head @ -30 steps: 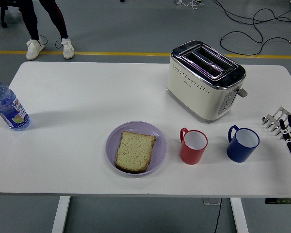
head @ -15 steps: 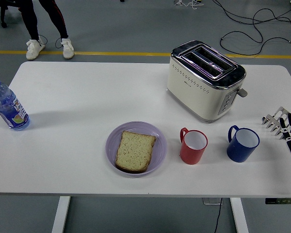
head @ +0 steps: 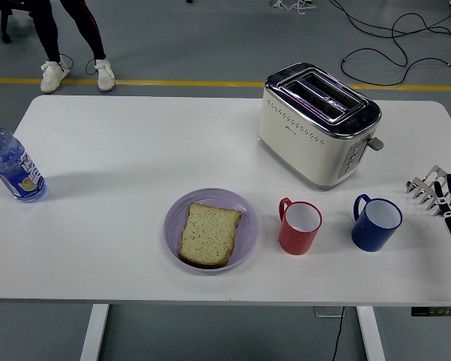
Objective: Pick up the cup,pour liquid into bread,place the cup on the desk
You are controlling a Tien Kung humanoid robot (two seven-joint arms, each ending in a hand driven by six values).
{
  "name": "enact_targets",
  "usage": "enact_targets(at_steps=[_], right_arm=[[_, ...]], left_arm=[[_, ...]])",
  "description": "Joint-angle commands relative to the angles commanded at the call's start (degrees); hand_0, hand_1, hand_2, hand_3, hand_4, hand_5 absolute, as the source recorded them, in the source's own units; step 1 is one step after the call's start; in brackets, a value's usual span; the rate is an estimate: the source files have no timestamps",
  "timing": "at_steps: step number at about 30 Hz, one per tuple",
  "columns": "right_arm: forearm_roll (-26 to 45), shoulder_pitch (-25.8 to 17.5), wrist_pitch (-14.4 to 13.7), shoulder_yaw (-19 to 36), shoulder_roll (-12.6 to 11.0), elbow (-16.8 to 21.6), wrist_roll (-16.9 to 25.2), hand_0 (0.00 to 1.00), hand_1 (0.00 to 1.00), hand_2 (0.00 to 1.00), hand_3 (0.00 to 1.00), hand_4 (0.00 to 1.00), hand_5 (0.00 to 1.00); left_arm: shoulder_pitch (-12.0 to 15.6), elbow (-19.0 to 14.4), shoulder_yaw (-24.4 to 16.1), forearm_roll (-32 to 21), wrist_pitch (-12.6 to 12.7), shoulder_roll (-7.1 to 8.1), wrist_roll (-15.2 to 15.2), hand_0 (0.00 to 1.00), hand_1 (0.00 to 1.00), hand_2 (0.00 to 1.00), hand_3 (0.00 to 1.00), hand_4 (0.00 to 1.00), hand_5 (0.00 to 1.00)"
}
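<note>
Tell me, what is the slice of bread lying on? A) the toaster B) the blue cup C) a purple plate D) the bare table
C: the bread lies flat on the purple plate, left of the red cup.

Right hand (head: pixel 445 201) open, fingers spread
</note>
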Motion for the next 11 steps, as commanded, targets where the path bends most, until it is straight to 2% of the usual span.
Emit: enact_targets(at_steps=[11], right_arm=[[-0.07, 0.33, -0.17, 0.37, 0.26, 0.05, -0.05, 0.700, 0.649, 0.669, 0.614, 0.493, 0.302]], left_arm=[[-0.43, 0.00, -0.40, 0.23, 0.01, -0.01, 0.07, 0.676, 0.712, 0.739, 0.666, 0.422, 0.929]])
